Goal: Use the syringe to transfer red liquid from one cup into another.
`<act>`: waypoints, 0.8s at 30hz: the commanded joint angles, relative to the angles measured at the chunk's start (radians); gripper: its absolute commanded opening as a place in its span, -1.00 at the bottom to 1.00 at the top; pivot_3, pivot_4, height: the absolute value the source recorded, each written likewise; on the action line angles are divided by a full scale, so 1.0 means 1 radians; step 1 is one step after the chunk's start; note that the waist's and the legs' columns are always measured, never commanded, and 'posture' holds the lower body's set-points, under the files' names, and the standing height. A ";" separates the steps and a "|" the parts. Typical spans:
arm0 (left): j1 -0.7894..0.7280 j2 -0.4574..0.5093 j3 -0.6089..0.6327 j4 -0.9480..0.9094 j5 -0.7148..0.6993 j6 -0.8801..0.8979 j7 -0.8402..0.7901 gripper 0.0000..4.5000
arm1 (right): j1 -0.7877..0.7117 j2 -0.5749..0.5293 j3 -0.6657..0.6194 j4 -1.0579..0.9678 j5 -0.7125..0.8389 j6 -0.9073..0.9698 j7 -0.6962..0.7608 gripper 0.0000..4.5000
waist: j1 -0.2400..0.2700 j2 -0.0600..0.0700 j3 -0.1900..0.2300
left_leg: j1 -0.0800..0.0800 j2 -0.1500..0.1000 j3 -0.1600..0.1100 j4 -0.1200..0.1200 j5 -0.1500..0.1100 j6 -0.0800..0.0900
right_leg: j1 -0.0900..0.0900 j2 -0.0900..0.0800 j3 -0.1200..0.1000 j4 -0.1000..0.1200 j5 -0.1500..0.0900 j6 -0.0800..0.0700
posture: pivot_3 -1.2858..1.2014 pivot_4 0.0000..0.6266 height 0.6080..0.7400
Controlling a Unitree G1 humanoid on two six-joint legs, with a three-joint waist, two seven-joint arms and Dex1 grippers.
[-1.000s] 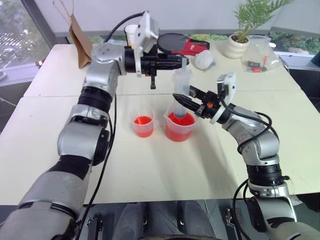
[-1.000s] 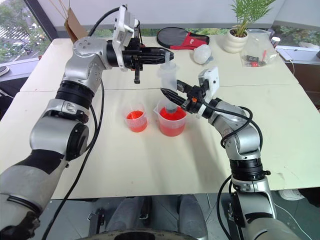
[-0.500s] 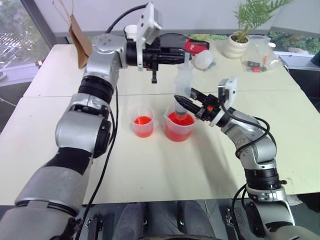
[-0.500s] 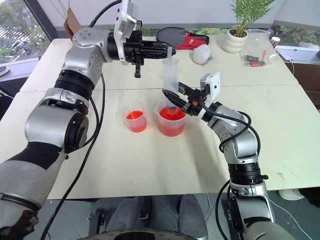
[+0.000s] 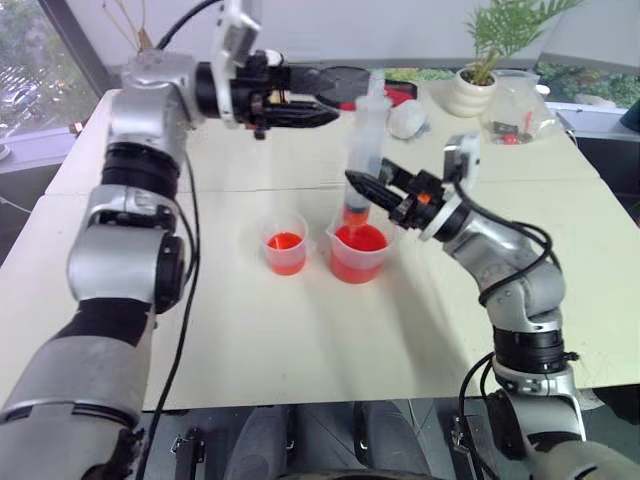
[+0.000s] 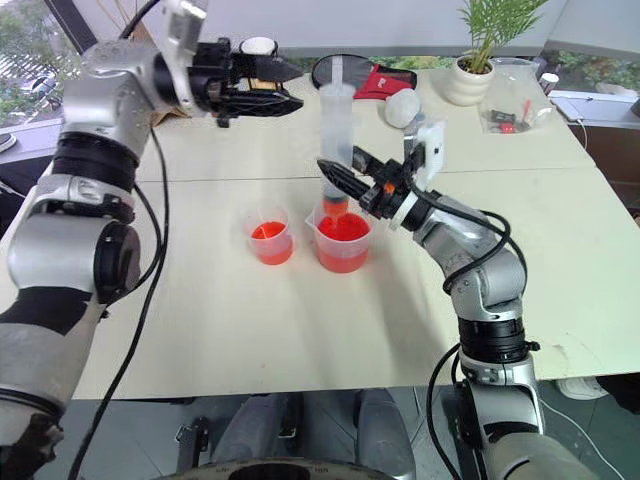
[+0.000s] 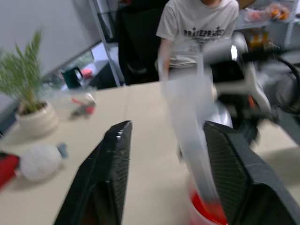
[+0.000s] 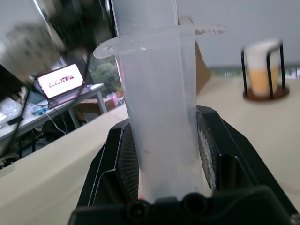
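While right gripper [image 5: 362, 184] jaws clamp one syringe [image 5: 365, 150], left gripper [image 5: 325, 100] jaws wide; two cups [image 5: 286, 243].

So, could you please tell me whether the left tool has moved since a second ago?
Yes. The left tool has pulled away from the syringe toward the robot's left, its tips now clear of the plunger.

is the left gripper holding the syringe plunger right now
No, the left gripper stands open, off to the side of the syringe.
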 commanded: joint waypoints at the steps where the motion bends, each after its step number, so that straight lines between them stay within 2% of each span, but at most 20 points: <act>1: 0.062 0.076 0.026 -0.119 -0.040 0.114 -0.017 0.10 | -0.037 -0.021 -0.029 -0.038 0.021 -0.001 -0.006 -0.37 | -0.001 0.000 0.000 | 0.000 0.000 0.000 0.000 0.000 0.000 | 0.000 0.000 0.000 0.000 0.000 0.000 | 0.03 -0.52 1.00; 6: 0.130 0.152 0.117 -0.237 -0.073 0.167 0.119 0.10 | -0.158 -0.031 -0.022 0.002 0.029 0.001 0.001 -0.37 | 0.004 -0.001 0.001 | -0.001 0.000 -0.001 0.001 0.000 0.000 | 0.000 0.000 0.000 0.000 0.000 0.000 | 0.03 -0.52 1.00; 8: 0.214 0.187 0.176 -0.365 -0.111 0.217 0.192 0.10 | -0.259 0.031 0.013 0.010 0.062 0.020 -0.010 -0.37 | -0.002 -0.001 0.001 | -0.001 0.000 0.000 0.001 0.000 0.000 | 0.000 0.000 0.000 0.000 0.000 0.000 | 0.03 -0.52 1.00; 10: 0.290 0.205 0.214 -0.480 -0.144 0.264 0.249 0.10 | -0.299 0.091 0.044 0.032 0.073 0.023 -0.008 -0.37 | -0.011 0.000 0.000 | 0.001 0.001 0.000 -0.001 0.000 0.000 | -0.001 0.000 0.001 0.002 0.000 0.000 | 0.03 -0.52 1.00; 17: 0.454 0.270 0.294 -0.700 -0.224 0.359 0.376 0.10 | -0.272 0.208 0.160 0.202 -0.022 -0.095 0.071 -0.37 | 0.004 -0.002 0.000 | 0.001 0.001 -0.004 -0.001 0.002 -0.004 | -0.001 0.001 0.000 0.004 0.000 0.000 | 0.03 -0.52 1.00; 24: 0.502 0.360 0.346 -0.782 -0.309 0.422 0.397 0.10 | -0.255 0.233 0.208 0.317 -0.093 -0.193 0.153 -0.37 | -0.001 -0.002 0.000 | 0.001 0.000 -0.005 -0.001 0.002 -0.004 | 0.000 0.001 0.000 0.002 0.000 -0.001 | 0.03 -0.52 1.00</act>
